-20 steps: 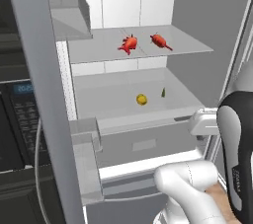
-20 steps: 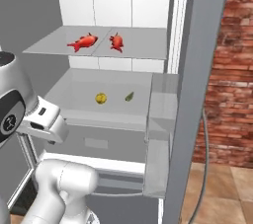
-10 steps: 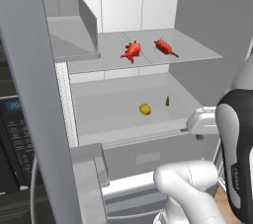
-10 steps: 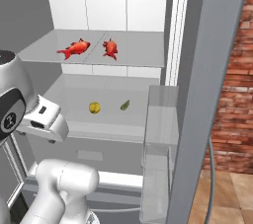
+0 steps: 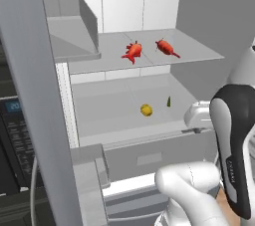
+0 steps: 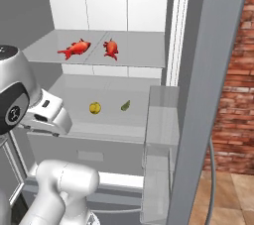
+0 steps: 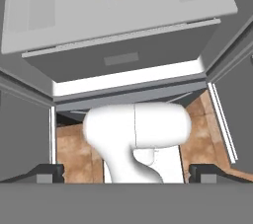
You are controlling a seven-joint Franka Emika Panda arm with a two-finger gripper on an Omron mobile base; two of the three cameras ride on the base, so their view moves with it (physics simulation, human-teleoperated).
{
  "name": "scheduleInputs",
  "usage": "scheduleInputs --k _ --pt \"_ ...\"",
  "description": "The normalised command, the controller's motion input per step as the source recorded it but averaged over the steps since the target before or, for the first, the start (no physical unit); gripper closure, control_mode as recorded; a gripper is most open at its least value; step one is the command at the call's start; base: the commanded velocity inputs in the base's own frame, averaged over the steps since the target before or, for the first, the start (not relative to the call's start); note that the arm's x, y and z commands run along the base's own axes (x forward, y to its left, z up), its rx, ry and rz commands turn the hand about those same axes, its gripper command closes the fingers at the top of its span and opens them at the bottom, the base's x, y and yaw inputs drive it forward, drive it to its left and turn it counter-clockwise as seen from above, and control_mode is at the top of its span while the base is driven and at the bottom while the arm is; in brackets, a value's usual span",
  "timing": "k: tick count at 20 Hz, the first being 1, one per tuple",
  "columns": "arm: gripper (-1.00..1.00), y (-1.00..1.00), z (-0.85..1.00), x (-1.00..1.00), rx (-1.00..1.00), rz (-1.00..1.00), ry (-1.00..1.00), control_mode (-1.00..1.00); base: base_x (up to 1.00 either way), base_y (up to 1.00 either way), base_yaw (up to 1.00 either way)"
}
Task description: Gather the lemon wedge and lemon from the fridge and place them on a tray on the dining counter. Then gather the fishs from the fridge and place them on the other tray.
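1. Fridge (image 5: 124, 1) open, white inside, pale grey shelves.
2. Two red-orange fishs (image 5: 133, 52) on upper shelf, side by side near its front edge, tails pointed.
3. Lemon (image 5: 146, 110), small, round, yellow, mid lower shelf; dark-green lemon wedge (image 5: 169, 101) just right, apart.
4. Gripper (image 7: 126, 173) spread wide, holding nothing, below the shelf's front edge.
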Motion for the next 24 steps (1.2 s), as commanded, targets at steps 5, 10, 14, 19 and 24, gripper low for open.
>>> scheduleInputs --k 5,10,14,19,24 --pt "-1.0 -0.02 0.04 0.27 -0.08 -0.04 -0.15 -1.0 0.0 0.0 0.0" --pt "-1.0 -0.16 0.0 0.0 -0.01 -0.03 -0.07 -1.0 0.0 0.0 0.0" --pt "-1.0 -0.32 0.0 0.03 0.0 -0.02 -0.01 -1.0 0.0 0.0 0.0" --pt "-1.0 -0.29 0.0 0.11 0.0 -0.04 0.0 -1.0 0.0 0.0 0.0" --pt "-1.0 -0.26 0.0 0.29 -0.01 0.0 0.0 -1.0 0.0 0.0 0.0"
